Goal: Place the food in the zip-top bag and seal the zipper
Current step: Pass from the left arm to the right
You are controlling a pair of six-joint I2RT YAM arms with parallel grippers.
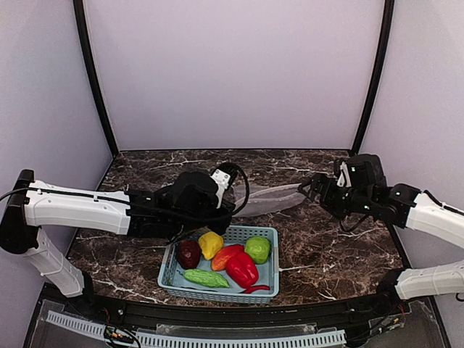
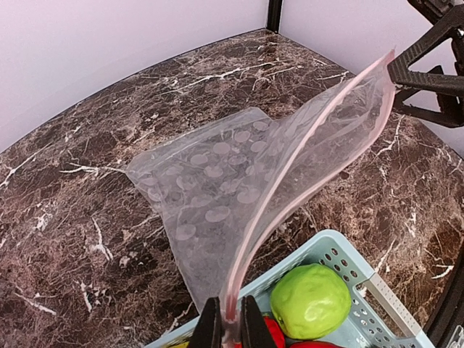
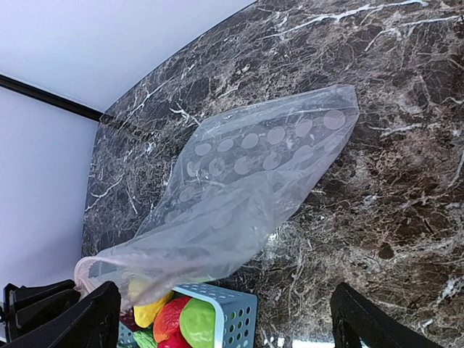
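The clear dotted zip-top bag hangs stretched between my two grippers, behind the basket. My left gripper is shut on one end of the pinkish zipper, just above the basket. At the bag's other end my right gripper stands wide open, its fingers next to the far corner of the bag, with nothing gripped. The food lies in the basket: dark red, yellow, orange, lime-green and red peppers, a cucumber and a chilli.
The light blue lattice basket stands near the table's front edge, between the arms. Dark marble tabletop runs to the right of it and behind the bag. Black frame posts stand at the back corners.
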